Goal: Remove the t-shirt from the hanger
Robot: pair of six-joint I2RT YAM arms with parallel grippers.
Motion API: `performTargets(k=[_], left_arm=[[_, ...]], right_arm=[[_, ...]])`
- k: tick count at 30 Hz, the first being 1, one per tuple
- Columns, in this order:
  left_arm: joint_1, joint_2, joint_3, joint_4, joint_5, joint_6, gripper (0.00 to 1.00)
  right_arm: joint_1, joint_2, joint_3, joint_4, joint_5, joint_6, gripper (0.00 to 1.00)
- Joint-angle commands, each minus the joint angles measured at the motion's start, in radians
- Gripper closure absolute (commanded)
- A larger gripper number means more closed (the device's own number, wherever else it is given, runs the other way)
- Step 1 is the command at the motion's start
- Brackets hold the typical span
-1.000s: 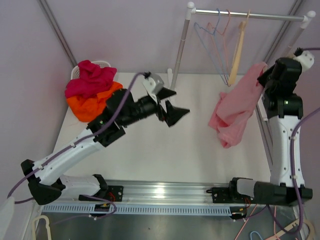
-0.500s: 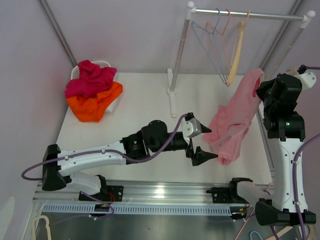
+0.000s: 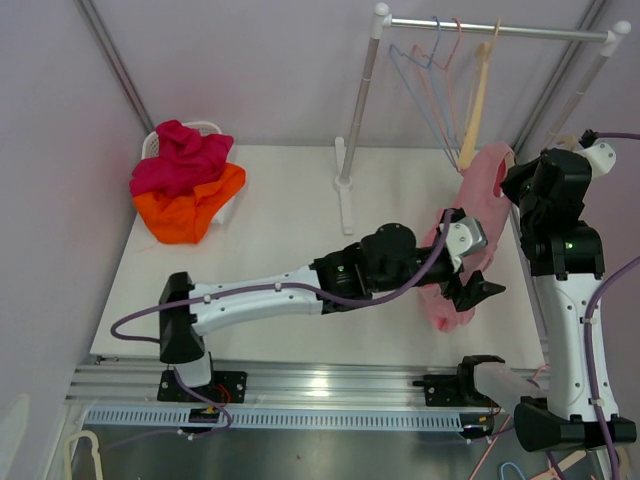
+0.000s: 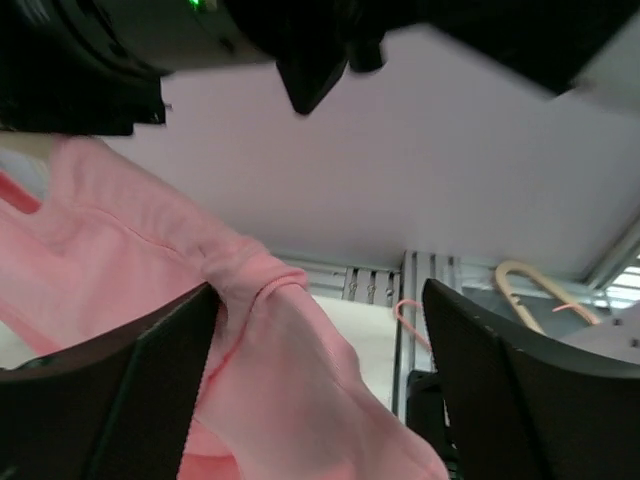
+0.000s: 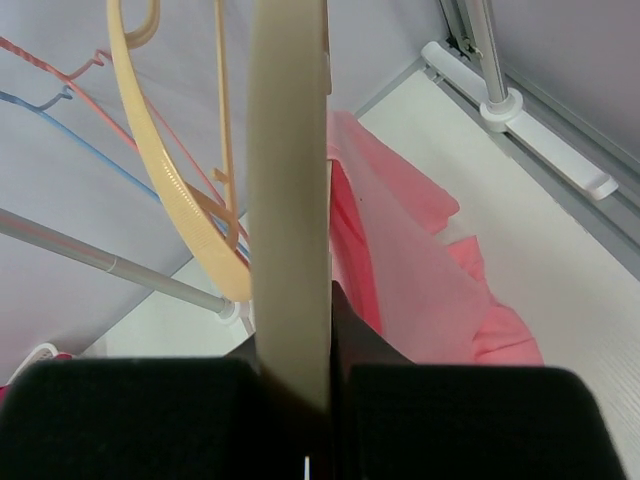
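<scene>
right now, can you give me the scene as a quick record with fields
hanger: cream, in the right jaws
t-shirt: pink, draped on the hanger
right jaws: shut on hanger
left jaws: open, a fold of t-shirt between them
rack: spare hangers on its bar
basket: red and orange clothes, far left corner

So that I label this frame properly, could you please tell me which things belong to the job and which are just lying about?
Belongs to the job: pink t-shirt; cream hanger, clamped in the right fingers; left fingers, open around a shirt fold.
Lying about: clothes rack; spare hangers on it; basket of red and orange clothes.
</scene>
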Motion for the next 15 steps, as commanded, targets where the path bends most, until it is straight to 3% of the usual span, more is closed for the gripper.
performTargets(k=[1, 4, 8, 10, 13, 14, 15], left_arm=[[-0.004, 0.082, 0.112, -0.147, -0.047, 0.005, 0.16], [-0.019, 0.065, 0.045, -0.148, -0.076, -0.001, 0.2], [-0.054, -0.017, -0.067, -0.06, -0.184, 0.057, 0.11], [-0.059, -0.021, -0.07, -0.081, -0.207, 0.063, 0.14], [-0.059, -0.018, -0.061, -0.115, -0.211, 0.076, 0.55], [-0.059, -0.019, -0.055, -0.126, -0.209, 0.073, 0.63], [-0.061, -0.028, -0.059, -0.126, -0.211, 0.07, 0.6]], right_arm=[[0.006, 0.0, 0.076, 0.044, 0.002, -0.002, 1.0], [0.007, 0.013, 0.101, 0.038, 0.009, -0.016, 1.0], [0.006, 0.031, 0.124, 0.033, 0.015, -0.028, 1.0], [0.006, 0.036, 0.127, 0.039, 0.007, -0.028, 1.0], [0.006, 0.04, 0.13, 0.045, 0.004, -0.023, 1.0], [0.006, 0.043, 0.132, 0.05, 0.004, -0.022, 1.0], [0.007, 0.046, 0.133, 0.051, 0.006, -0.025, 1.0]])
